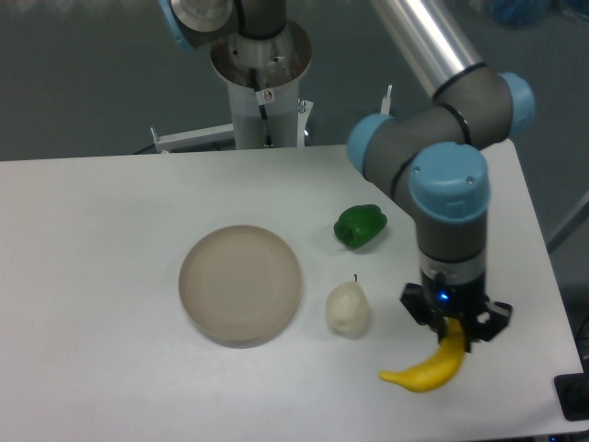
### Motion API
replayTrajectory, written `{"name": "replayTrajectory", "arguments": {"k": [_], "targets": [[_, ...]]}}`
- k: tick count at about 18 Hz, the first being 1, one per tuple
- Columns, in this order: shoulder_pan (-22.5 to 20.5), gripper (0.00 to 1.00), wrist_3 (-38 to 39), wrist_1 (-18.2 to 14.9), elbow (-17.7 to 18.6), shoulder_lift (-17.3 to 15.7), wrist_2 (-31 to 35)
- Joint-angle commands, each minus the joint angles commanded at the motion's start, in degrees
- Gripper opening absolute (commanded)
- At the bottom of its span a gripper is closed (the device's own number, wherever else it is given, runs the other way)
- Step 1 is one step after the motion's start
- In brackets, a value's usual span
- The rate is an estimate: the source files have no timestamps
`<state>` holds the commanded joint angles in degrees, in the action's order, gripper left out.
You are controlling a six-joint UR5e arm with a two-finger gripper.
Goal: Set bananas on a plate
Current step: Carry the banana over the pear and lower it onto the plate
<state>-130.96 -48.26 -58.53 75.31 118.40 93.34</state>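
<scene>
The yellow banana [421, 369] hangs from my gripper [452, 332], which is shut on its upper end, low at the right of the table. The beige-grey plate [240, 283] lies left of centre with nothing on it. Gripper and banana are well to the right of the plate, with the pale pear between them.
A whitish pear [347, 308] stands just right of the plate, close to the left of the gripper. A green pepper [360, 226] lies behind it. The arm's elbow and forearm [433, 157] rise over the right side, hiding the spot where the orange fruit showed earlier.
</scene>
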Motion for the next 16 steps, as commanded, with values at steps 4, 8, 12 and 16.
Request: {"name": "replayTrajectory", "arguments": {"k": [4, 8, 12, 16], "targets": [[2.19, 0.4, 4.74, -2.73, 4.21, -3.52, -0.09], [4.83, 0.4, 10.37, -2.56, 9.66, -5.98, -2.01], [7.47, 0.4, 15.03, -2.03, 15.11, -7.74, -3.43], [10.28, 0.4, 18.99, 1.21, 19.94, -8.27, -3.25]]}}
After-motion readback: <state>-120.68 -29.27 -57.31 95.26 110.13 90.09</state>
